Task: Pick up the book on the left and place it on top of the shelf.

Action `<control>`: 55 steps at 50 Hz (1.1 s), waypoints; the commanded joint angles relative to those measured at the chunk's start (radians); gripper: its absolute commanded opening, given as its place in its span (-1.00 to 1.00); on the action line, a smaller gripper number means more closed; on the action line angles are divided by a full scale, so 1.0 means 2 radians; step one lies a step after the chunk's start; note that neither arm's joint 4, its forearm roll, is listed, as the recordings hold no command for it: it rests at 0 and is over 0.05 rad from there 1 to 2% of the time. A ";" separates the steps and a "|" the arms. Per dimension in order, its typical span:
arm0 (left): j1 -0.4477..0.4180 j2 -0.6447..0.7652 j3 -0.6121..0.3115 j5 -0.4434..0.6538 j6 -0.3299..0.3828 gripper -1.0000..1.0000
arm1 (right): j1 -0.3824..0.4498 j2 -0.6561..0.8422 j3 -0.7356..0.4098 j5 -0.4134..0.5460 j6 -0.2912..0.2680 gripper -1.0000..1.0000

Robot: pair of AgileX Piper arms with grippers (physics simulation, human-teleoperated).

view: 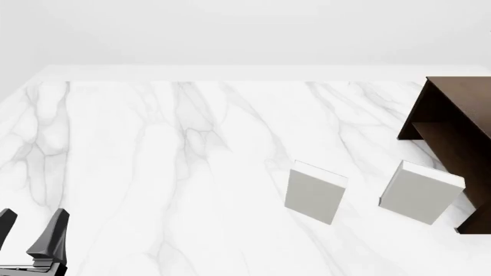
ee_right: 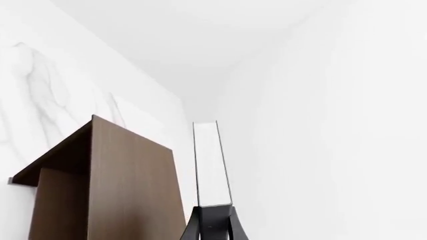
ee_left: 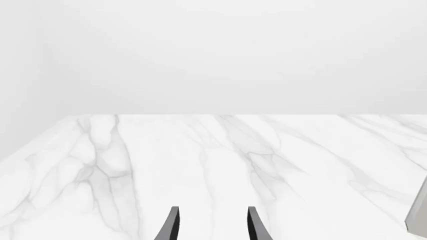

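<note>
Book: your right claw is clamped on one short end of a thin rigid book with dark cover edges and white pages, held edge-on just beside the dark brown wooden shelf; not visible in the front view.
Handling: light, stiff, likely slick-covered; keep squeezing across its thickness.
Left claw: fingers parted, empty, over the white marble table.
Others: two white-covered books lie near the shelf.

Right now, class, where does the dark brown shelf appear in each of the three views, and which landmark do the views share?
Left wrist view: the shelf is not in it.
Front view: the shelf stands at the right edge, partly cut off.
Right wrist view: the shelf fills the lower left, beside the book held in the right gripper.
Shared landmark: the veined marble table.
</note>
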 commanded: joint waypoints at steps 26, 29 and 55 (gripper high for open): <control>0.000 0.000 0.000 0.000 0.000 1.00 | -0.006 0.060 -0.039 -0.028 0.009 -1.00; 0.000 0.000 0.000 0.000 0.000 1.00 | -0.008 0.064 -0.041 -0.029 0.008 -1.00; 0.000 0.000 0.000 0.000 0.000 1.00 | -0.022 0.070 -0.015 -0.046 0.014 -1.00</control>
